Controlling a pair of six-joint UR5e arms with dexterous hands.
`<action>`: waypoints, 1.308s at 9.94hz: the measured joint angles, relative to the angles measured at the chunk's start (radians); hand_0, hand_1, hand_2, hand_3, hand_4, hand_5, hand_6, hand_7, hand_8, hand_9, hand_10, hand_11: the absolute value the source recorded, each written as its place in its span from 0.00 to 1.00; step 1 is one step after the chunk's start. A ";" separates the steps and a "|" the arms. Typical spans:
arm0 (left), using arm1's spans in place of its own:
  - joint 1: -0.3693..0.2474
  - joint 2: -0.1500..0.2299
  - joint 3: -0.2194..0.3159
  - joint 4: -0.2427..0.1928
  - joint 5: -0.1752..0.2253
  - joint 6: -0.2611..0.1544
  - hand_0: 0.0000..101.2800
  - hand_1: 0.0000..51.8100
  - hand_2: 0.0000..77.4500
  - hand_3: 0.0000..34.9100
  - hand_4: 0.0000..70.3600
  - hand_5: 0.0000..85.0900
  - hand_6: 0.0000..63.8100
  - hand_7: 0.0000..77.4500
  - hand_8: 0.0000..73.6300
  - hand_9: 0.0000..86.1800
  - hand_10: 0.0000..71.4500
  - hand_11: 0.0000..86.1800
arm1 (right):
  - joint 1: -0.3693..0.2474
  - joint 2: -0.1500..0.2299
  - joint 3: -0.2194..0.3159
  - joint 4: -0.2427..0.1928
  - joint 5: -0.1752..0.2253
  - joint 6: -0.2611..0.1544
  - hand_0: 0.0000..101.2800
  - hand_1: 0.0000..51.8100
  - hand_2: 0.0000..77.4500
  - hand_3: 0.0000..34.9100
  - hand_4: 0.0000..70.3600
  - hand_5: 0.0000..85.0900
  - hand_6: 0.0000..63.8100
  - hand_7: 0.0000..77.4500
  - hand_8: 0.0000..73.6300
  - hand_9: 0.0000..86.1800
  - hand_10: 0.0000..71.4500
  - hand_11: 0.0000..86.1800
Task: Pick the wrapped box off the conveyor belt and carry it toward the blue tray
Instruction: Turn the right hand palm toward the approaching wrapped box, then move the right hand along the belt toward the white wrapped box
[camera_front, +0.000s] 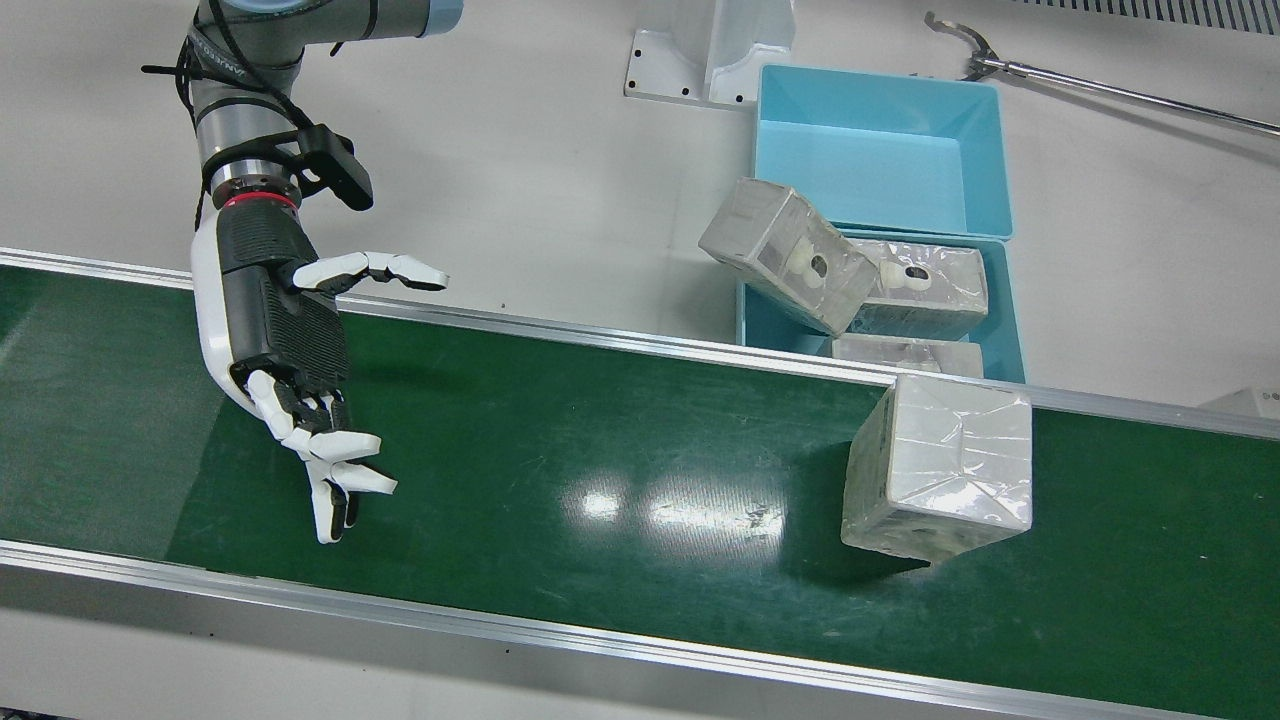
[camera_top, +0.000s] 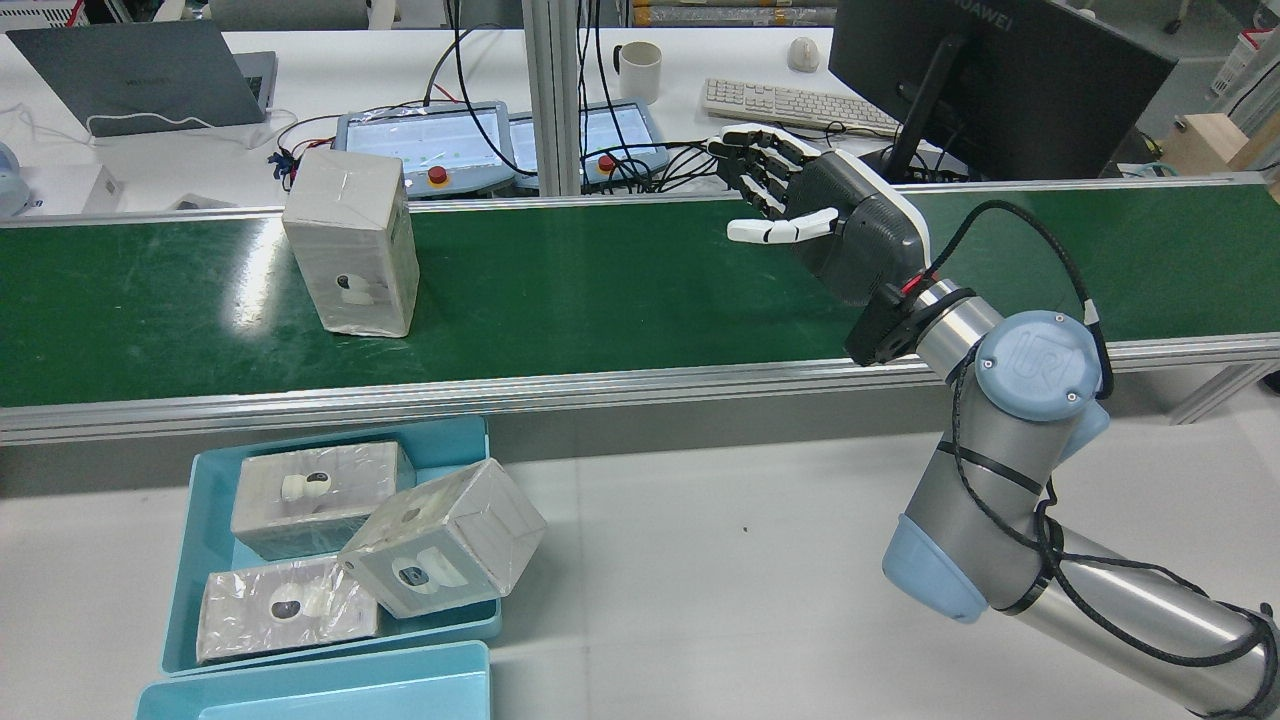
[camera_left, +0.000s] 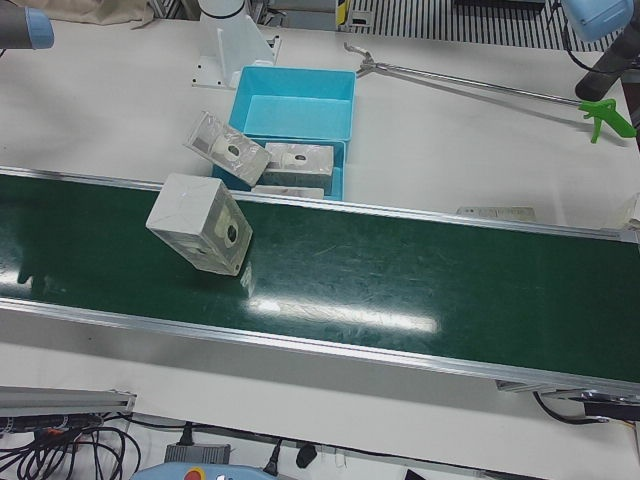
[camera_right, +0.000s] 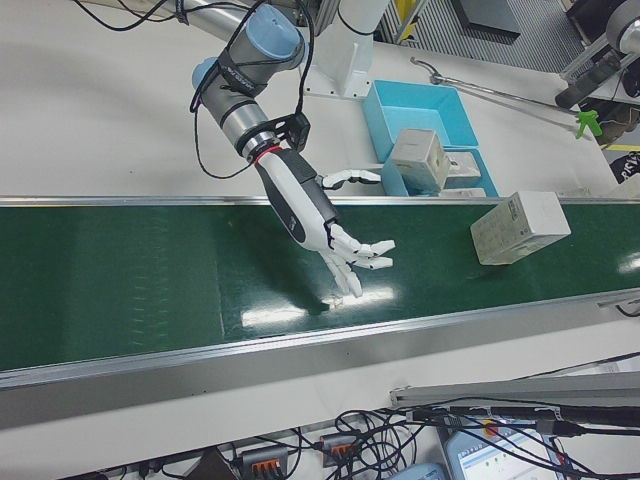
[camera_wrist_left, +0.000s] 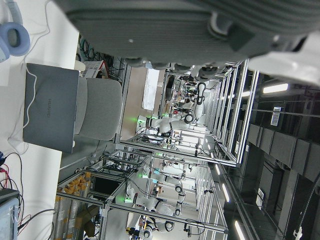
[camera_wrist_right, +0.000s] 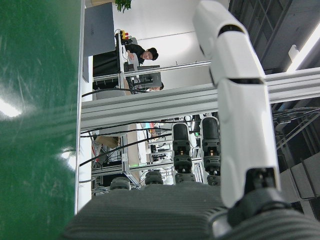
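Observation:
A wrapped box (camera_front: 940, 470) stands on the green conveyor belt (camera_front: 600, 420); it also shows in the rear view (camera_top: 350, 240), the left-front view (camera_left: 200, 225) and the right-front view (camera_right: 520, 228). My right hand (camera_front: 290, 350) hovers over the belt well away from the box, open and empty, fingers spread (camera_top: 830, 220) (camera_right: 325, 225). Its thumb stands large in the right hand view. The blue tray (camera_front: 1008, 320) beside the belt holds wrapped boxes (camera_top: 190, 540). Of my left hand only the dark palm, the fingertips and part of the white thumb show.
One wrapped box (camera_front: 785, 255) leans tilted on the tray's edge. A second, empty blue tray (camera_front: 880, 150) sits behind it. A long grabber tool (camera_front: 1100, 90) lies on the white table. An arm pedestal (camera_front: 700, 50) stands by the trays. A monitor (camera_top: 1000, 80) stands beyond the belt.

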 joint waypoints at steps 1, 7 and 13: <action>0.000 0.000 0.000 0.000 0.000 0.000 0.00 0.00 0.01 0.00 0.00 0.01 0.00 0.01 0.01 0.00 0.01 0.00 | -0.002 0.001 -0.001 0.000 0.001 -0.001 0.51 0.39 0.26 0.27 0.19 0.36 0.07 0.29 0.00 0.03 0.00 0.02; 0.000 0.000 0.000 0.000 0.000 0.000 0.00 0.00 0.01 0.00 0.00 0.01 0.00 0.01 0.01 0.00 0.01 0.00 | -0.007 0.014 -0.004 -0.001 0.000 -0.004 0.51 0.37 0.27 0.36 0.19 0.36 0.09 0.30 0.00 0.03 0.00 0.02; 0.000 0.000 0.000 0.000 0.000 0.000 0.00 0.00 0.01 0.00 0.00 0.01 0.00 0.01 0.01 0.00 0.01 0.00 | -0.025 0.043 -0.030 -0.003 -0.002 -0.013 0.52 0.39 0.22 0.36 0.19 0.36 0.08 0.30 0.00 0.03 0.00 0.02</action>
